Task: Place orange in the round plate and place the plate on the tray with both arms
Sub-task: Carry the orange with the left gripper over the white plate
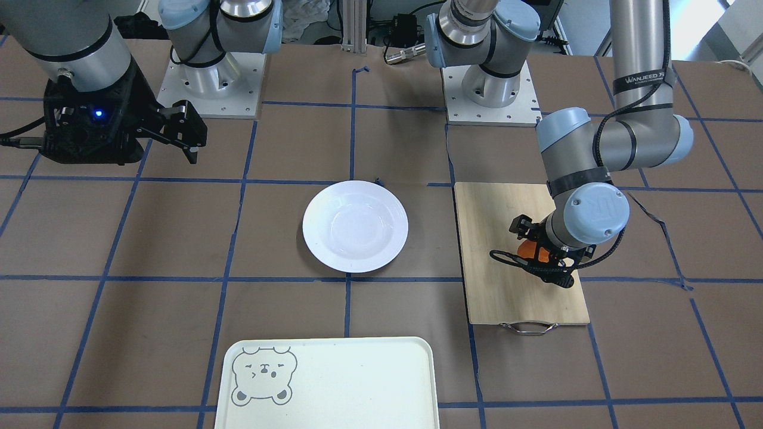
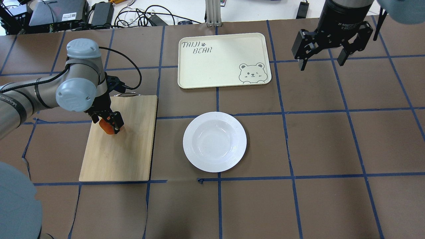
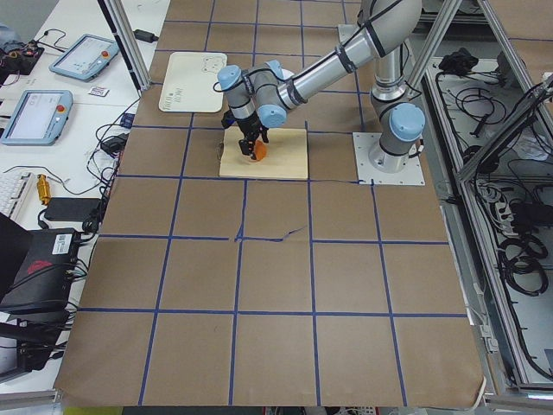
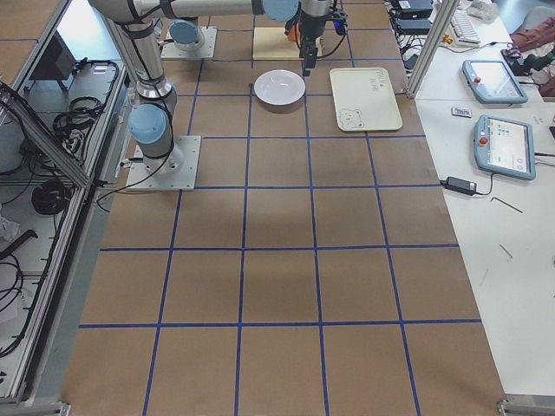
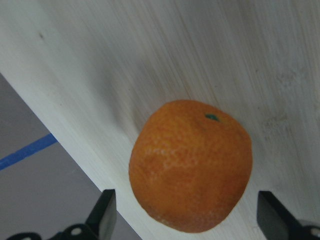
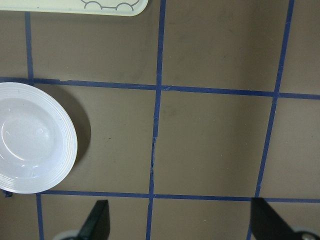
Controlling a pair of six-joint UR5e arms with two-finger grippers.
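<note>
Wooden board (image 2: 126, 156) beneath orange (image 5: 190, 165), stem-end up

Brown table (image 2: 332, 149), blue tape grid (image 2: 292, 177)

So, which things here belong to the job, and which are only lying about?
For the job: orange, round plate, tray, left gripper, right gripper.
Lying about: wooden cutting board under the orange, cables behind the tray, two tablets.
</note>
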